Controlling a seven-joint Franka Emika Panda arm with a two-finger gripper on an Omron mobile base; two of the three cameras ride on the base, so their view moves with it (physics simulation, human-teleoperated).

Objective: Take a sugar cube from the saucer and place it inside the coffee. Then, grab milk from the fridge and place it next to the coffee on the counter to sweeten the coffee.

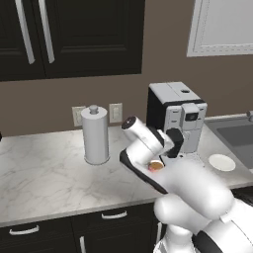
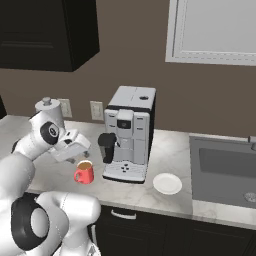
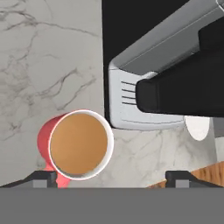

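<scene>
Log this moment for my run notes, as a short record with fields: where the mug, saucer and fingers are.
coffee: red mug of brown liquid, upright on the counter, left of the coffee machine
saucer: white dish, bare as far as the views show, on the counter right of the machine
fingers: spread wide above the mug, holding nothing
gripper: pointing down over the mug
paper towel holder: upright near the wall
sink: at the right end of the counter

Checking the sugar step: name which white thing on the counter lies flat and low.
The saucer, a shallow round dish right of the coffee machine; the paper-towel roll stands tall and upright.
</scene>
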